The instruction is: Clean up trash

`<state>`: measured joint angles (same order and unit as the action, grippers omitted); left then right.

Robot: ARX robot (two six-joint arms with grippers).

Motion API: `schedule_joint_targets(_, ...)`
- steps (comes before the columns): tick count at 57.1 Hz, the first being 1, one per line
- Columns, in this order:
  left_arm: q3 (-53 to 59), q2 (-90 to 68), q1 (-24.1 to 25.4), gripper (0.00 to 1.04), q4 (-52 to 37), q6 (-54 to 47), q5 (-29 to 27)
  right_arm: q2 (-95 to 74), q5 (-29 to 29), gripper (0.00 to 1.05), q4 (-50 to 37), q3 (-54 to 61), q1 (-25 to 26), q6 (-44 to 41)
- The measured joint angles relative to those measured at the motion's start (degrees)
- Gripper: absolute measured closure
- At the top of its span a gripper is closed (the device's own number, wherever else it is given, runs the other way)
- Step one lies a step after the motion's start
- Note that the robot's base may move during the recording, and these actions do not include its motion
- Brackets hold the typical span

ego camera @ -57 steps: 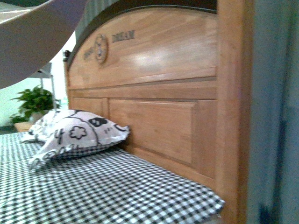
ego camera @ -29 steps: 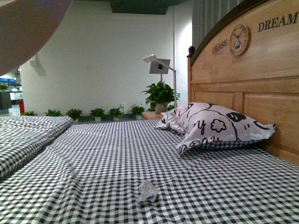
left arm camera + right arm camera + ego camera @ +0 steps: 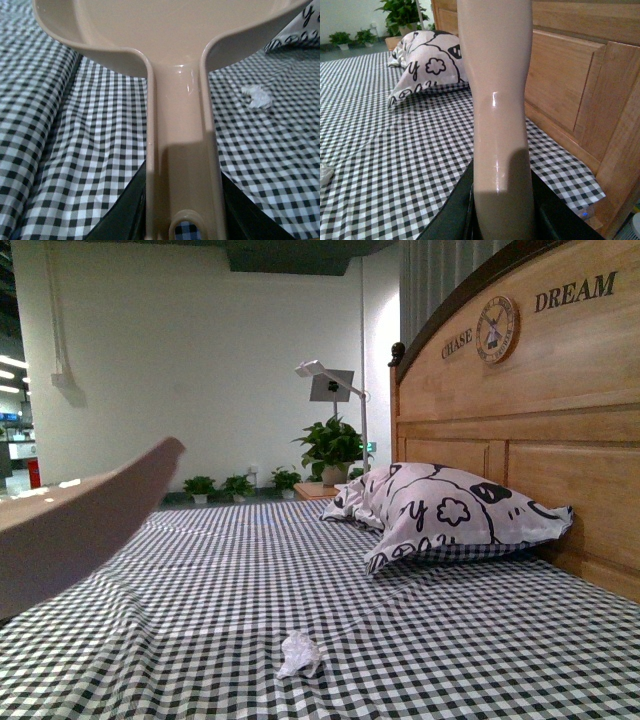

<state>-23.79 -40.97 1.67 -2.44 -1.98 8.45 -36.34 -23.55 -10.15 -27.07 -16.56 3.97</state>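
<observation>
The trash, a small crumpled white wad (image 3: 299, 654), lies on the black-and-white checked bedsheet (image 3: 200, 580) near the front. It also shows in the left wrist view (image 3: 257, 96), beside the dustpan's pan, and at the edge of the right wrist view (image 3: 324, 174). My left gripper (image 3: 182, 220) is shut on the beige dustpan's handle (image 3: 182, 150); the pan juts in at the left of the front view (image 3: 80, 525), above the sheet. My right gripper (image 3: 502, 215) is shut on the beige brush handle (image 3: 497, 100), held over the sheet; the bristles are out of view.
A patterned black-and-white pillow (image 3: 450, 515) rests against the wooden headboard (image 3: 540, 390) on the right. The bed's edge and headboard post show in the right wrist view (image 3: 615, 150). Potted plants (image 3: 328, 447) and a white lamp stand (image 3: 330, 385) are behind the bed.
The front view has swung from the headboard to the open bed, bringing the wad into sight. The dustpan has come down from the upper left to the left middle.
</observation>
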Motion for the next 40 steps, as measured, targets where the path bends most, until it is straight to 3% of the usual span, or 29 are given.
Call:
schedule_joint_targets(9, -4.9, -13.0, 2.1, 0.78, -2.6, -12.6, 6.5, 0.0, 0.0, 0.84, 0.0, 0.0, 0.0, 0.0)
schedule_joint_targets(20, -11.3, -26.1, 3.8, 0.78, 1.2, -29.8, 6.8, 0.0, 0.0, 0.84, 0.0, 0.0, 0.0, 0.0)
schedule_joint_targets(40, -17.7, -36.6, 2.1, 0.78, 3.8, -41.1, 6.8, 0.0, 0.0, 0.84, 0.0, 0.0, 0.0, 0.0)
